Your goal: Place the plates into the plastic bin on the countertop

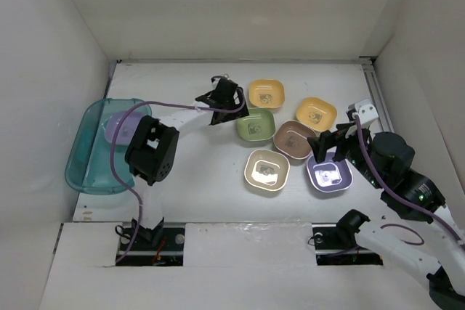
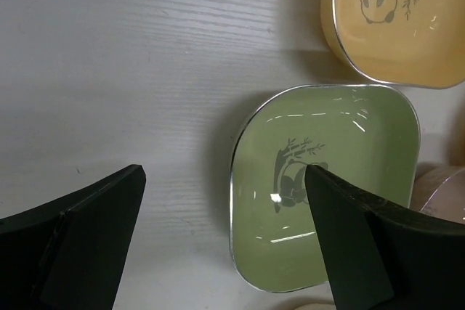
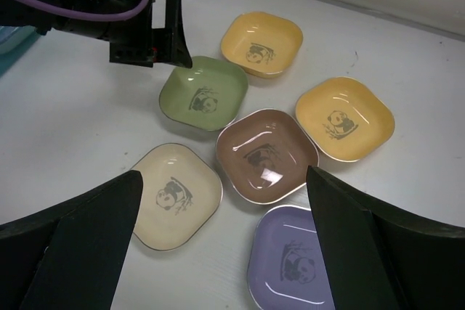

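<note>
Left wrist view: green plate [image 2: 327, 186] lies flat on the countertop [image 2: 145, 56], with the left gripper [image 2: 224, 176] lined up over its near rim. Jaws are spread wide and hold nothing. One finger [image 2: 356, 245] is over the panda mark in the well, the other [image 2: 87, 245] over bare counter outside the rim. Looks like the pre-grasp for this plate.

Neighbours are tight. The far yellow plate [image 2: 396, 19] sits just past the green one's corner with a thin gap. The brown plate [image 2: 443, 186] is just beside its other edge; can't tell if they touch.

Top view: six plates are clustered mid-counter, the other three being the second yellow plate [image 1: 316, 113], the cream plate [image 1: 267, 170] and the purple plate [image 1: 328, 176]. The plastic bin [image 1: 76, 168] is at the left side, well apart from the cluster. One pale plate [image 1: 120, 127] is already in it, partly hidden by the left arm. The right gripper [image 1: 330, 152] hovers over the purple plate, jaws fully apart, empty.

My take on doing this step well:
- Come straight down, so the inner finger lands in the well and the outer one reaches the counter beside the wall.
- Keep the rim centred between the fingers before closing. An off-centre pinch will likely shove the plate into the brown one.
- The dish is glossy and shallow, so it may slip. Grip deep on the wall, not just the lip.
- Lift vertically clear of the neighbours first, then swing left to the bin.
- Release low over the bin floor, beside or on the pale plate.
- Right arm should hold off until the left is clear.
</note>
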`<state>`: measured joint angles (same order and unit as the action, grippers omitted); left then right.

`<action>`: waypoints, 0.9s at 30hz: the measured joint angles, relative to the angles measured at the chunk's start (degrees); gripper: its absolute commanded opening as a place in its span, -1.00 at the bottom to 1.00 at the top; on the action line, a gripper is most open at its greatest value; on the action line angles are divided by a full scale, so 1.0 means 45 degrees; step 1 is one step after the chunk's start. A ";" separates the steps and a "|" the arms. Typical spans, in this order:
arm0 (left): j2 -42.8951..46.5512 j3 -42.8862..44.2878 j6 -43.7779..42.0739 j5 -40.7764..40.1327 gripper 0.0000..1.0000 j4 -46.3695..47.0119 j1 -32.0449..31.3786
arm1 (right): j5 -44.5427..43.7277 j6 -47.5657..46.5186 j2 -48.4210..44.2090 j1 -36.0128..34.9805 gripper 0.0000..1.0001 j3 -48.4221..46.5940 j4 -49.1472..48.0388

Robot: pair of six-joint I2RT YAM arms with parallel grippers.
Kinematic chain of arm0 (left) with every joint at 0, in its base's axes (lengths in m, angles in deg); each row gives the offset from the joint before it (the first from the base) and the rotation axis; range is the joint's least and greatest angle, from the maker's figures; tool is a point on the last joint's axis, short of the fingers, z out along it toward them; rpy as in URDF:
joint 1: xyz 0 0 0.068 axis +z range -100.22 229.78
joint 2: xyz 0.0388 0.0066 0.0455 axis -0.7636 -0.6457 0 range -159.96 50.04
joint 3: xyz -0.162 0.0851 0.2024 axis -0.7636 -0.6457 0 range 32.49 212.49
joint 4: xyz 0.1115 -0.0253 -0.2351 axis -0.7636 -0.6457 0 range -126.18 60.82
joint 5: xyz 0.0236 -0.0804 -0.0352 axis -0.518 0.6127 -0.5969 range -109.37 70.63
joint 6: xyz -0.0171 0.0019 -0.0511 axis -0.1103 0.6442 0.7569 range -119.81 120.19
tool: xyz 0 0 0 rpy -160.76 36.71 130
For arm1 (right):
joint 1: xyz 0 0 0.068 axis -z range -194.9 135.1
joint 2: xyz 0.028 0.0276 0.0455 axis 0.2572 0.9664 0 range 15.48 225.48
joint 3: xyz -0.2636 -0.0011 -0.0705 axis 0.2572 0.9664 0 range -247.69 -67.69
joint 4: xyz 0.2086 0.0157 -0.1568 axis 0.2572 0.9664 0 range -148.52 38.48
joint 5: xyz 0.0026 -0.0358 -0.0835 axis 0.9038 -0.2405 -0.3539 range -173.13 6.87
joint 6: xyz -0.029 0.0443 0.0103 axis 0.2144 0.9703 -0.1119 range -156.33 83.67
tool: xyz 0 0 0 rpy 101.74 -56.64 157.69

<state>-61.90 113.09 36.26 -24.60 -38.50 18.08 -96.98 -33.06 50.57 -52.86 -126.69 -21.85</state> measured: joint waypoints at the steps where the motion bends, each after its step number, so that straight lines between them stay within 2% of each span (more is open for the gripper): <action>1: -0.0146 0.0112 -0.0005 -0.0107 0.73 -0.0049 -0.0117 | -0.0029 0.0005 -0.0015 0.0000 1.00 0.0000 0.0068; 2: -0.0248 0.0199 -0.0005 -0.0228 0.65 -0.0102 -0.0209 | -0.0044 0.0000 -0.0029 0.0000 1.00 0.0000 0.0112; 3: -0.0355 0.0272 0.0034 -0.0364 0.47 -0.0189 -0.0306 | -0.0073 0.0005 -0.0049 0.0000 1.00 0.0000 0.0141; 7: -0.0967 0.0855 0.0267 -0.1481 0.10 -0.1015 -0.0724 | -0.0087 0.0005 -0.0058 0.0000 1.00 0.0000 0.0165; 8: -0.1180 0.1069 0.0355 -0.1812 -0.10 -0.1273 -0.0792 | -0.0097 0.0005 -0.0058 0.0000 1.00 0.0000 0.0175; 11: -0.1700 0.1457 0.0724 -0.2637 -0.38 -0.1933 -0.0923 | -0.0126 0.0005 -0.0058 0.0000 1.00 -0.0005 0.0194; 13: -0.1812 0.1477 0.0976 -0.3215 -0.45 -0.2336 -0.0942 | -0.0126 0.0005 -0.0058 0.0000 1.00 0.0000 0.0194; 15: -0.1792 0.1477 0.1273 -0.3803 -0.64 -0.2851 -0.0933 | -0.0126 0.0000 -0.0049 0.0000 1.00 0.0000 0.0194; 16: -0.1763 0.1457 0.1467 -0.4046 -0.92 -0.2953 -0.0869 | -0.0126 0.0005 -0.0044 0.0000 1.00 0.0000 0.0194; 17: -0.1666 0.1428 0.1651 -0.4172 -1.00 -0.2997 -0.0806 | -0.0126 0.0005 -0.0039 0.0000 1.00 0.0000 0.0194; 21: -0.0583 0.0850 0.2176 -0.4551 -1.00 -0.2997 -0.0112 | -0.0126 0.0000 -0.0039 0.0000 1.00 0.0000 0.0194; 27: 0.1909 -0.1127 0.2531 -0.4949 -1.00 -0.3667 0.1914 | -0.0121 -0.0005 -0.0044 0.0000 1.00 0.0000 0.0189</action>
<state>-53.31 108.01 47.65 -46.88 -55.00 26.69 -97.52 -33.08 50.38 -52.86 -126.69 -21.00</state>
